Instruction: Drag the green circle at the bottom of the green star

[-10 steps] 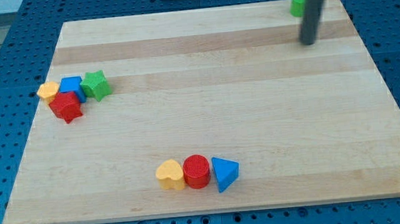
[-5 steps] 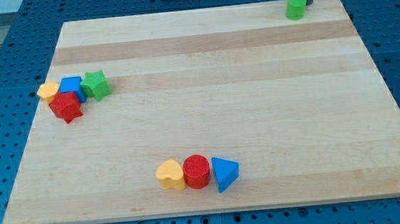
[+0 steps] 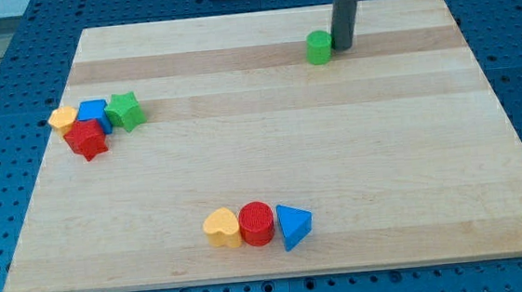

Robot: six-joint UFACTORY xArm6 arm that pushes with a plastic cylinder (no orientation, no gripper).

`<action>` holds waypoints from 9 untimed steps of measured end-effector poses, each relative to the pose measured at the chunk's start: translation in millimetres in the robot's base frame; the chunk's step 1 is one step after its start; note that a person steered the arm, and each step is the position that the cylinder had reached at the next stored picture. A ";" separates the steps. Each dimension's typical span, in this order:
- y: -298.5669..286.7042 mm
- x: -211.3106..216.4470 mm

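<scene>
Our tip (image 3: 342, 46) touches the green circle (image 3: 319, 47) on its right side, near the table's (image 3: 337, 159) top edge. The circle is round, so no long axis shows. The green star (image 3: 126, 111) sits well apart at the view's left. We have no fingers, just the rod.

Rod: showing as a straight, dark grey cylinder, smooth and plain, running out of frame at the far edge
Surface: looking matte, bearing no visible markings, screws or cables
My tip (image 3: 343, 46): ending blunt, appearing the same dark grey and the same width as the shaft
</scene>
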State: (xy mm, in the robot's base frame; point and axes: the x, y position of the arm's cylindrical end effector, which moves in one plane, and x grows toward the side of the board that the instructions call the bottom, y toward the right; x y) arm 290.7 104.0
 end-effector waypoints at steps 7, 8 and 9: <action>-157.1 79.8; -157.1 100.5; -154.8 118.0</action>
State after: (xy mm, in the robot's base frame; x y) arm 408.7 -50.8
